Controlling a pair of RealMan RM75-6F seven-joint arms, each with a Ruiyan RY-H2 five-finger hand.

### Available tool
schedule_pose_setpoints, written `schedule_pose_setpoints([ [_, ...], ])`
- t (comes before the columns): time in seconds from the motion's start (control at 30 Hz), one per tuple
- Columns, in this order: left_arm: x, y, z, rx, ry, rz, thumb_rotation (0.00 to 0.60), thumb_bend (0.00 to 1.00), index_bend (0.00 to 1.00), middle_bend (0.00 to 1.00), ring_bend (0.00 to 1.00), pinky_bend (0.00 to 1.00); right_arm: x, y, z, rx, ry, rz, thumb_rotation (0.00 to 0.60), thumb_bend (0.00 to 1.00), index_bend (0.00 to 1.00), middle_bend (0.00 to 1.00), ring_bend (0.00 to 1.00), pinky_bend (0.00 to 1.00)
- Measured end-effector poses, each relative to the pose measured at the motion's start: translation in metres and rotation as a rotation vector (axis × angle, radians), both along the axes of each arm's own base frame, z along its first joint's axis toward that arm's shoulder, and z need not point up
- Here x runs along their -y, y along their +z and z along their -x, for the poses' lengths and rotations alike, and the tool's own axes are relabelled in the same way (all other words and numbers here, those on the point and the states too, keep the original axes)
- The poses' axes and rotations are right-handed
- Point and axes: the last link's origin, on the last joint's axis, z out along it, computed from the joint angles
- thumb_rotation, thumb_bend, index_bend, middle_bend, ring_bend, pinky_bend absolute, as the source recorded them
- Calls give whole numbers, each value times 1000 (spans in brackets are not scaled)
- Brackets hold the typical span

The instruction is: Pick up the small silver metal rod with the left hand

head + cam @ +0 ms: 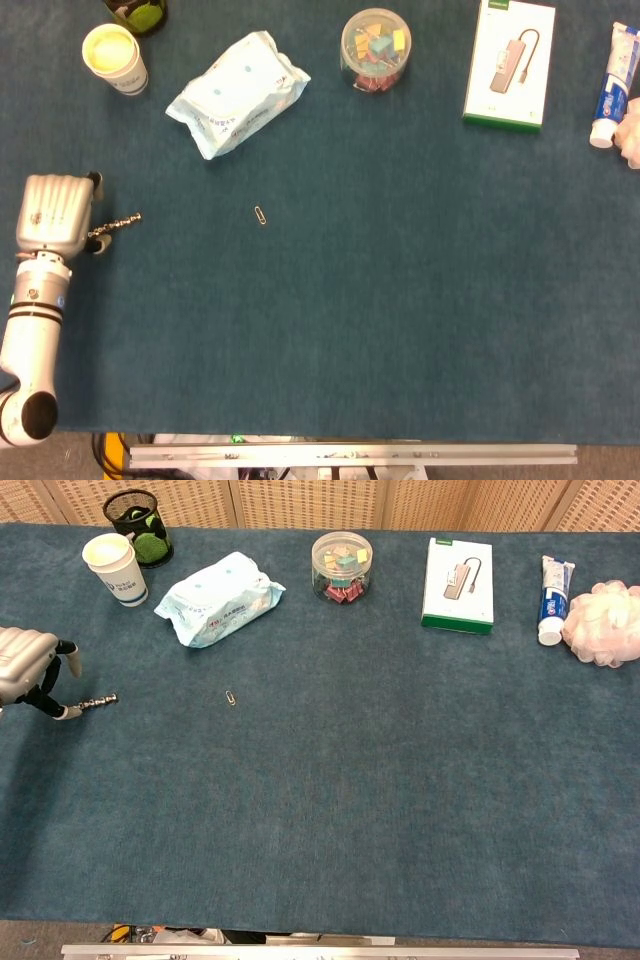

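One hand shows, the left hand [55, 213], at the far left edge of the blue table [380, 300]. Its fingers are apart, with only the lower one at one end of the small silver metal rod [117, 225], which lies on the cloth, sticking out to the right. A paper cup [114, 58] stands at the back left, with a wipes pack [237, 92] to its right. A paper clip [260, 214] lies alone near the rod. Further right sit a clear jar of clips [375, 50], a white box [510, 63] and a toothpaste tube [614, 82].
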Motion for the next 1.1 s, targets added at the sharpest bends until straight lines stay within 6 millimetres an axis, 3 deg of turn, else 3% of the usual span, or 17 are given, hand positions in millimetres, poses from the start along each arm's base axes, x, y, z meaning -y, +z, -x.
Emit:
schedule_pose_setpoints([
  [0.27, 2, 0, 7, -6, 27, -2, 600, 103, 427, 704, 733, 832, -1, 1, 2, 2, -2, 3, 600, 43, 368, 436, 293, 311],
  [0.6, -12, -4, 13, -18, 51, -11, 600, 104, 428, 705, 733, 832, -2, 1, 1, 0, -4, 7, 600, 43, 369, 436, 293, 311],
  [1.1, -33, -6, 7, -22, 30, -38, 600, 103, 430, 704, 733, 832, -3, 1, 0, -1, -7, 11, 600, 43, 369, 436, 293, 311],
])
